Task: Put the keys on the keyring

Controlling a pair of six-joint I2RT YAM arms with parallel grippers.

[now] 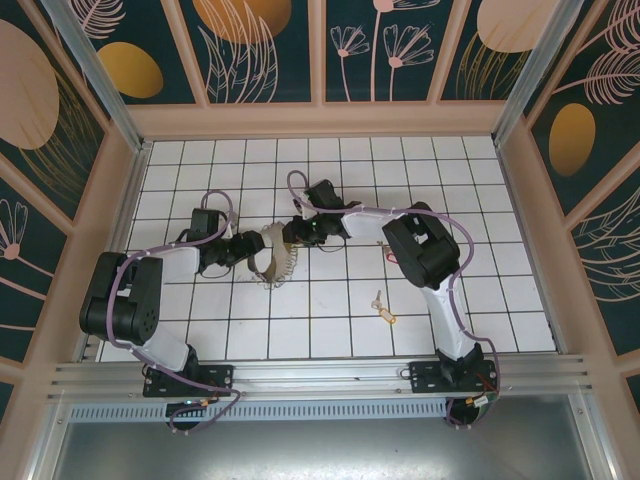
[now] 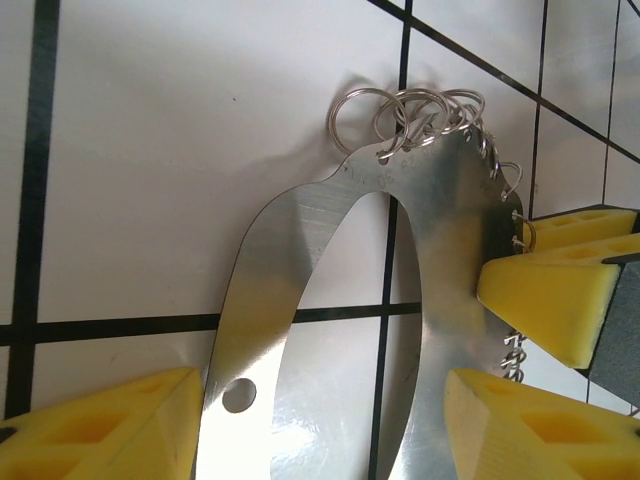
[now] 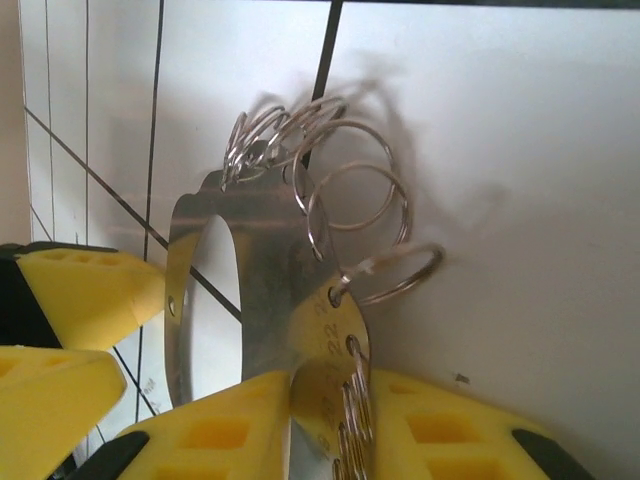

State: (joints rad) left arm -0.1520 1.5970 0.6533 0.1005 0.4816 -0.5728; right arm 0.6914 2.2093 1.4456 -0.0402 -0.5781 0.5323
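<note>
The keyring [image 1: 272,256] is a wide grey metal hoop with many small wire rings along its edge, held up on edge near the table's middle. In the left wrist view the keyring [image 2: 300,260] spans my left gripper [image 2: 320,405], whose yellow fingers [image 2: 110,425] stand open around part of it. My right gripper [image 3: 325,405] is shut on the keyring's [image 3: 265,270] fringed rim. From above, the left gripper [image 1: 250,255] and right gripper [image 1: 298,235] meet at the hoop. The keys [image 1: 381,307], tiny with a tan tag, lie on the tiles to the right, apart from both grippers.
The white tiled table [image 1: 330,330] is boxed in by patterned walls [image 1: 120,150] on three sides. An aluminium rail [image 1: 320,375] runs along the near edge. The right arm's elbow [image 1: 420,250] hangs above the tiles behind the keys.
</note>
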